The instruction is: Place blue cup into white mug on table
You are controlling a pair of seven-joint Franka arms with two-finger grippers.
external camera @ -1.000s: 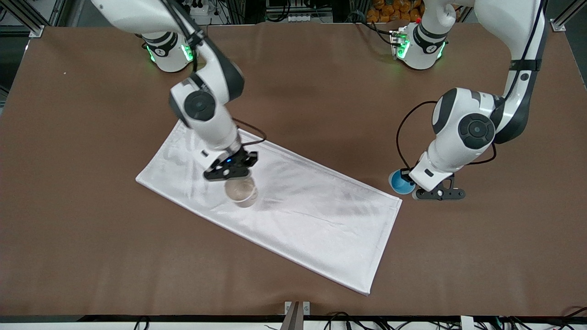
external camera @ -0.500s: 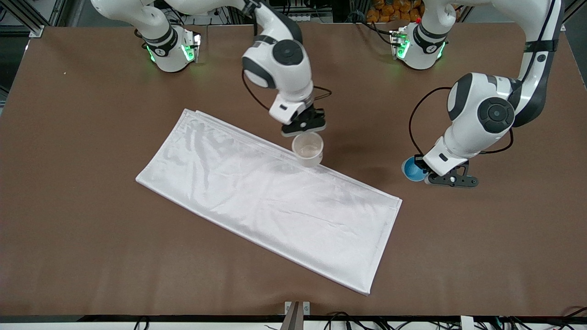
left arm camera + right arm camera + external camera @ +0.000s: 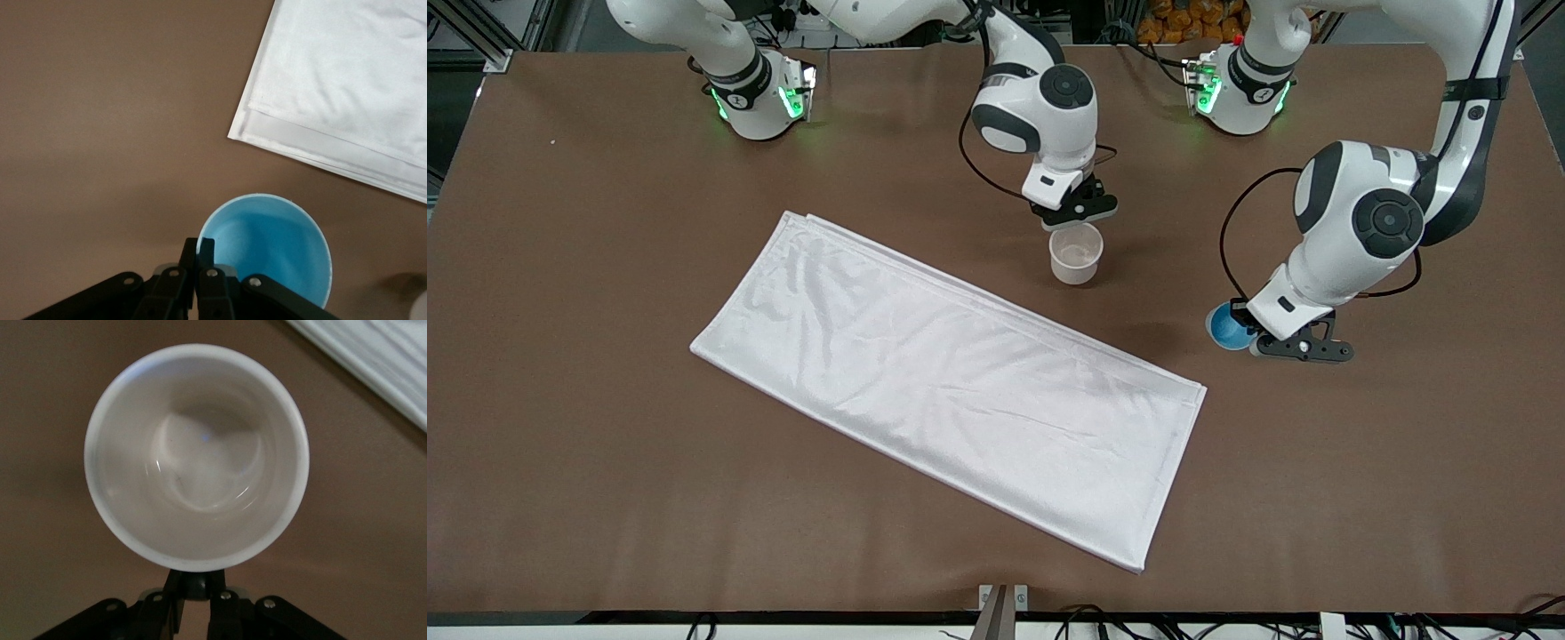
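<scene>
My right gripper (image 3: 1074,220) is shut on the dark handle of the white mug (image 3: 1076,254), which hangs upright just above the bare table (image 3: 605,267), past the cloth's edge. In the right wrist view the mug (image 3: 197,457) is empty and its handle sits between the fingers (image 3: 175,600). My left gripper (image 3: 1258,342) is shut on the rim of the blue cup (image 3: 1227,327), held upright above the table near the left arm's end. The left wrist view shows the cup (image 3: 270,247), open side up, with its rim pinched between the fingers (image 3: 208,248).
A white folded cloth (image 3: 951,382) lies flat across the middle of the table; its corner shows in the left wrist view (image 3: 347,93) and its edge in the right wrist view (image 3: 380,367). The arm bases stand along the table's edge farthest from the front camera.
My right gripper has carried the white mug from over the cloth toward the left arm's end, off the cloth to over bare table. My left gripper shifted sideways with the blue cup, then held still.
</scene>
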